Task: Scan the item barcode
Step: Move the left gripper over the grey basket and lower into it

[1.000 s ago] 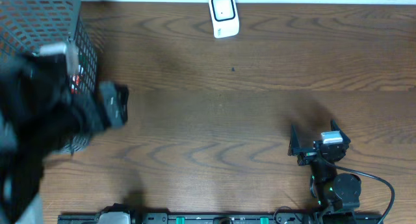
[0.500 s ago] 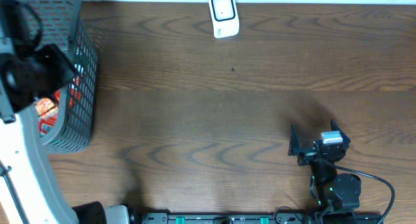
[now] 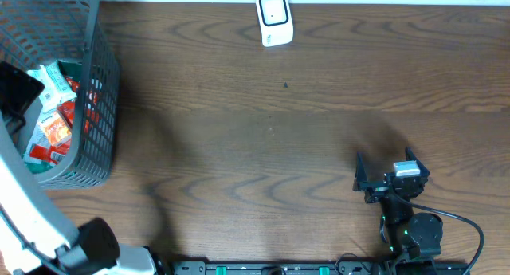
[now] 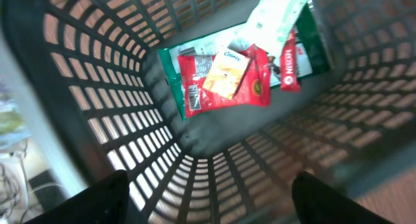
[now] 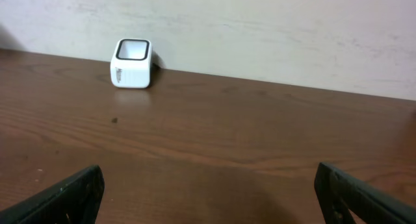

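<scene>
Counter (image 3: 239, 147) of brown wood runs from the robot's side to a pale wall (image 5: 260, 29) at the back. Nearest, on the right, the right hand (image 5: 209, 178) sits low over the counter by the near edge, its 2 fingers (image 5: 71, 195) spread wide with nothing between them; bare wood lies ahead of it. On the left, the white left arm (image 3: 24, 203) rises along the left edge to the basket (image 3: 103, 92), a grey mesh one standing at the counter's far left. The left hand (image 4: 209, 182) hangs above the basket's open top, facing down into it, its 2 fingers (image 4: 107, 198) wide apart and holding nothing. On the basket's floor lie the items: a red packet (image 4: 195, 74) with a yellow-and-white packet on top, lying on a green packet (image 4: 170, 62); a white packet (image 4: 273, 13) leaning over them; and a slim red stick (image 4: 290, 65) just beside the red packet. Whether a barcode faces up I cannot tell. Farthest, the white scanner (image 3: 273, 18) stands at the counter's back edge, near the wall, well apart from the basket and from both hands.
</scene>
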`<state>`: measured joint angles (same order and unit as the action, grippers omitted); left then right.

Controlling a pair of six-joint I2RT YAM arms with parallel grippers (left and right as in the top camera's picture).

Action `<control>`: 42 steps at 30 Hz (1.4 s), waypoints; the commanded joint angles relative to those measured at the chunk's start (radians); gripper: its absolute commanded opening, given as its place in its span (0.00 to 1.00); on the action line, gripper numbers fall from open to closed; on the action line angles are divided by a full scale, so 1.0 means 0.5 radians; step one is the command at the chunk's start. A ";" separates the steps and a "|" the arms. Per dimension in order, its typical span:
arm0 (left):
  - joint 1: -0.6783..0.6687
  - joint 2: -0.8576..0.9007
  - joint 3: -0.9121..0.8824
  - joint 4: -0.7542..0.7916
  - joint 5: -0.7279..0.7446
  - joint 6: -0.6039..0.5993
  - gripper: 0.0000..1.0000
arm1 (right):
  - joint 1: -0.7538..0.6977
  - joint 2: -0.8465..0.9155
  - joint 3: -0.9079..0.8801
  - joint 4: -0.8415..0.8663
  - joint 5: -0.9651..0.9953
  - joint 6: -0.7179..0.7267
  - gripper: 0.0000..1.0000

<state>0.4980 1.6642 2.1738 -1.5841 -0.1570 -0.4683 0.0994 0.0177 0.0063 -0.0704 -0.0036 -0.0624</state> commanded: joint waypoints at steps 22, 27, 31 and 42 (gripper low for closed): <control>0.094 0.868 -0.017 0.144 -0.025 0.120 0.92 | -0.003 -0.009 -0.002 -0.008 0.011 -0.011 0.99; 0.092 1.012 -0.017 0.194 -0.021 0.119 0.76 | -0.003 -0.009 -0.002 -0.008 0.011 -0.011 0.99; 0.090 1.095 -0.021 0.224 -0.018 0.119 0.68 | -0.003 -0.009 -0.002 -0.008 0.011 -0.011 0.99; 0.097 1.183 -0.020 0.317 -0.018 0.135 0.70 | -0.003 -0.009 -0.002 -0.008 0.012 -0.011 0.99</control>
<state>0.5423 2.2463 2.1704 -1.4319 -0.1600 -0.4145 0.0994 0.0177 0.0063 -0.0704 -0.0036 -0.0628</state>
